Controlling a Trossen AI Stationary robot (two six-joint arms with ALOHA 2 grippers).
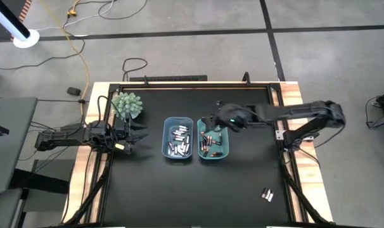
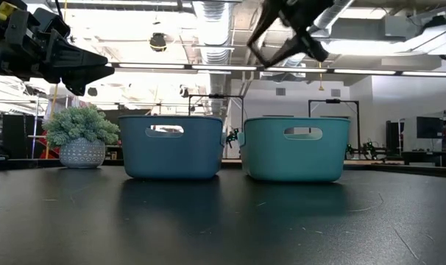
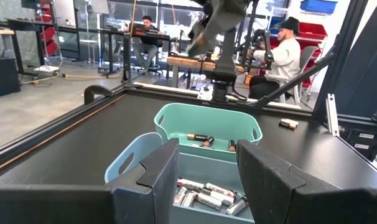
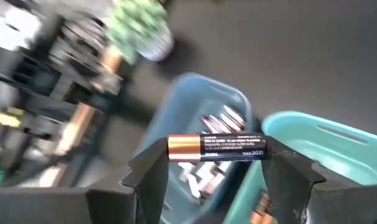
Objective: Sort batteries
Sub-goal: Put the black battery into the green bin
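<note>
The right gripper (image 4: 216, 163) grasps a copper-tipped battery (image 4: 217, 148) above the teal bin (image 1: 213, 154); the left gripper (image 1: 139, 135) waits released.

Beside the blue bin (image 1: 178, 139), which holds silvery-white batteries (image 1: 179, 144), the teal bin (image 1: 213, 140) holds dark batteries with copper ends (image 1: 210, 142). The table (image 1: 179, 196) is matte black. Left of the blue bin, a pale green plant (image 1: 127, 104) sits in a speckled grey-white pot (image 2: 82, 154). The black battery with a copper end and white lettering (image 4: 217, 148) spans dark jaws.

Blue bin (image 1: 177, 139) and teal bin (image 1: 213, 139) with batteries (image 1: 179, 140), right hand (image 1: 212, 121) above teal bin
</note>
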